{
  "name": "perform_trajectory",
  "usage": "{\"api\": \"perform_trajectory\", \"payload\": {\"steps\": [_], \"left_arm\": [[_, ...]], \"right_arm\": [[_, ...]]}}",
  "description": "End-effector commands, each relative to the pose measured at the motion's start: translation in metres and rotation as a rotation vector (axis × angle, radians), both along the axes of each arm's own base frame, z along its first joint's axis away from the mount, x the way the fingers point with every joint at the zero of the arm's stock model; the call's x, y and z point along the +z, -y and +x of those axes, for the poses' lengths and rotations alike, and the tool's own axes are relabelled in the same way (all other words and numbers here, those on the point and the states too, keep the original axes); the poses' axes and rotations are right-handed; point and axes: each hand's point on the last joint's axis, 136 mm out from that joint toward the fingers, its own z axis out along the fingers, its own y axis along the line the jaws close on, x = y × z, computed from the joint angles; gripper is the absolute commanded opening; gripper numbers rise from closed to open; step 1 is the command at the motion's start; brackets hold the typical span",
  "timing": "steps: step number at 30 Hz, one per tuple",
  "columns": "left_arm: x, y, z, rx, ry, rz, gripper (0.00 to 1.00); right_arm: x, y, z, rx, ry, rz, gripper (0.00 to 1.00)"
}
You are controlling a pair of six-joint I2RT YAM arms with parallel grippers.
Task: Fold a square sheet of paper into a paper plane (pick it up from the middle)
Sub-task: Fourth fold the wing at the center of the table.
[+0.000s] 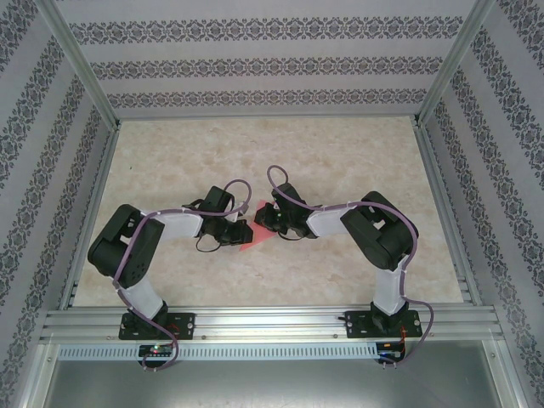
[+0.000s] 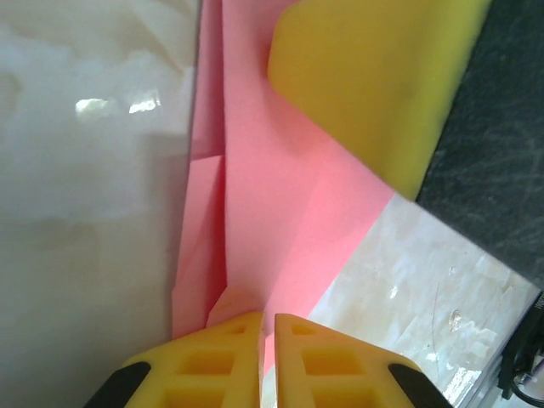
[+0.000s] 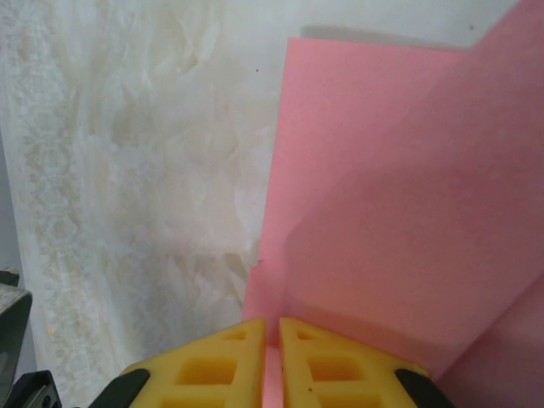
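Top external view: a pale, marble-patterned table [image 1: 340, 170] is enclosed on three sides by walls [image 1: 255, 59] papered in grey ornamental stripes. Aluminium posts [image 1: 81, 68] stand at the corners, and a slotted rail [image 1: 272, 327] along the near edge carries both arm bases. The arms are bent inward so that the left gripper [image 1: 240, 231] and the right gripper [image 1: 274, 223] meet near the middle of the table, with the paper [image 1: 255, 241] between and beneath them. From above, a small pink wedge is seen; the rest is covered by the gripper bodies, so the outline cannot be made out, and jaw positions cannot be read here. Left wrist view: the yellow fingers [image 2: 221, 365] stand almost together, and a creased ridge of the paper [image 2: 263, 212] runs into the narrow slit between them, so the jaws are read as clamped on the paper. Layered folds are seen left of the ridge; the upper edge is cut off by the frame. A yellow pad [image 2: 365, 76] of the right gripper lies over the paper at upper right; contact cannot be confirmed, and the black body behind it is blurred. Right wrist view: the fingers [image 3: 212, 370] are pressed onto a pink strip of the paper [image 3: 382, 212], which rises from the table [image 3: 127, 170] in two planes meeting at a diagonal crease; its right side is cut off.
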Motion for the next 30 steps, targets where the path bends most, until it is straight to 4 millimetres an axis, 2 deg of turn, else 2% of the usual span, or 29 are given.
{"api": "perform_trajectory", "payload": {"steps": [1, 6, 11, 16, 19, 30], "left_arm": [[-0.012, -0.019, -0.02, -0.01, -0.04, 0.101, 0.15], [0.003, -0.012, -0.022, -0.035, -0.034, 0.049, 0.17], [0.009, -0.009, -0.026, -0.048, -0.054, 0.027, 0.17], [0.041, 0.0, -0.015, -0.033, 0.007, -0.038, 0.21], [0.05, 0.005, -0.013, -0.046, 0.024, -0.062, 0.22], [0.026, 0.01, -0.026, -0.097, -0.063, -0.084, 0.23]], "right_arm": [[-0.06, 0.033, -0.026, -0.029, -0.135, -0.189, 0.14], [-0.061, 0.034, -0.026, -0.031, -0.14, -0.195, 0.14], [-0.061, 0.033, -0.026, -0.029, -0.141, -0.194, 0.14], [-0.061, 0.033, -0.026, -0.029, -0.142, -0.194, 0.14], [-0.061, 0.033, -0.026, -0.029, -0.142, -0.194, 0.14], [-0.062, 0.033, -0.026, -0.034, -0.145, -0.196, 0.14]]}}
